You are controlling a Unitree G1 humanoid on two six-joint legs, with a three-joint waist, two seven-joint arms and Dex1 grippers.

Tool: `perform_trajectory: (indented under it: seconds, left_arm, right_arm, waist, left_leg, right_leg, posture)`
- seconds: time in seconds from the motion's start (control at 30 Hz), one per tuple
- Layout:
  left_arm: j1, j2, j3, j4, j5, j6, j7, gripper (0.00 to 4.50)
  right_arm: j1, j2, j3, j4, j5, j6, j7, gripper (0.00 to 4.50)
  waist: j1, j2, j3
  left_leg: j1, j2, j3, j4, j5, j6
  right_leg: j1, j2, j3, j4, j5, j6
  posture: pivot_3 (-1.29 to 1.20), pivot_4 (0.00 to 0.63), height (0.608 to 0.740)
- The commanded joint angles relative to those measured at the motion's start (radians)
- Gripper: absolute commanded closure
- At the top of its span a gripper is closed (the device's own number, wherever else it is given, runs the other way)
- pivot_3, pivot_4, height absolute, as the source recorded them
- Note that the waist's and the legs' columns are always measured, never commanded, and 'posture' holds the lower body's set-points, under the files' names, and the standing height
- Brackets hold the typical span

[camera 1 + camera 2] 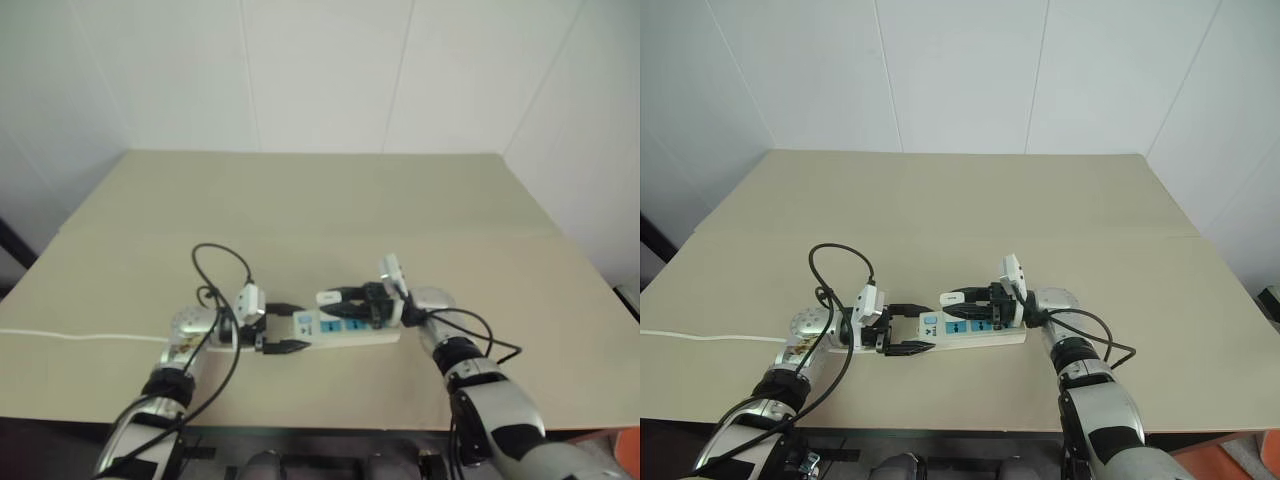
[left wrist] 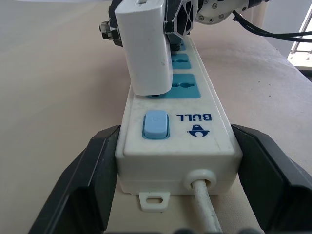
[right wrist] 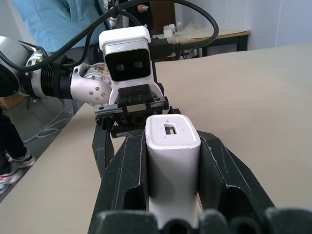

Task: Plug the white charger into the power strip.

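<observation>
The power strip (image 2: 195, 136) lies along the near part of the tan table, a long white bar with blue sockets and a blue switch at its cord end. My left gripper (image 1: 925, 328) straddles that end, one black finger pressed against each long side. The white charger (image 2: 146, 48) stands upright on the socket nearest the switch. Its prongs are hidden beneath it. My right gripper (image 3: 171, 139) is shut on the white charger (image 3: 173, 146), reaching in from the strip's far end, and both arms meet over the power strip (image 1: 370, 338).
The strip's white cord (image 1: 60, 336) runs left along the table (image 1: 300, 200) towards its edge. Black cables (image 1: 215, 260) loop above my left wrist. A wall stands behind the table. A person in blue (image 3: 58, 19) is beyond the table's side.
</observation>
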Motion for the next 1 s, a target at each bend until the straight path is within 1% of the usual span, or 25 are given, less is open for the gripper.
perform_trajectory:
  seconds: [0.03, 0.23, 0.6, 0.77, 1.0]
  left_arm:
    - [0.014, 0.021, 0.006, -0.039, 0.002, 0.0, -0.011, 1.28]
    - [0.02, 0.024, 0.007, -0.048, 0.001, 0.005, -0.009, 1.28]
    - [0.028, 0.025, 0.006, -0.062, -0.003, 0.008, -0.008, 1.28]
    - [0.03, 0.026, 0.005, -0.065, -0.004, 0.01, -0.008, 1.28]
    - [0.031, 0.025, 0.004, -0.07, -0.006, 0.013, -0.007, 1.28]
  right_arm:
    - [0.039, -0.074, -0.006, 0.076, -0.058, -0.015, -0.001, 3.4]
    - [0.048, -0.075, -0.001, 0.082, -0.064, -0.037, 0.007, 3.4]
    - [0.064, -0.079, 0.041, 0.135, -0.129, -0.088, -0.052, 3.4]
    - [0.064, -0.085, 0.057, 0.156, -0.141, -0.067, -0.078, 3.4]
    - [0.058, -0.082, 0.071, 0.168, -0.139, 0.008, -0.06, 3.4]
  waist:
    - [0.0, 0.0, 0.0]
    - [0.0, 0.0, 0.0]
    - [-0.002, -0.001, -0.003]
    - [-0.005, -0.002, -0.004]
    - [-0.007, -0.002, -0.005]
  left_leg:
    - [0.0, 0.0, 0.0, 0.0, 0.0, 0.0]
    - [0.0, 0.0, 0.0, 0.0, 0.0, 0.0]
    - [0.002, 0.0, 0.0, 0.0, 0.0, 0.0]
    - [0.004, 0.0, 0.0, -0.001, 0.0, 0.0]
    - [0.008, 0.0, 0.0, -0.002, 0.0, 0.0]
  right_leg:
    - [0.0, 0.0, 0.0, 0.0, 0.0, 0.0]
    - [0.0, 0.0, 0.0, 0.0, 0.0, 0.0]
    - [0.002, 0.0, 0.0, 0.0, 0.0, 0.0]
    - [0.003, 0.0, 0.0, 0.0, -0.001, -0.001]
    - [0.006, 0.0, 0.0, 0.0, -0.002, 0.0]
  posture:
    - [0.0, 0.15, 0.74]
    - [0.0, 0.15, 0.74]
    - [0.0, 0.15, 0.74]
    - [0.0, 0.15, 0.74]
    - [0.0, 0.15, 0.74]
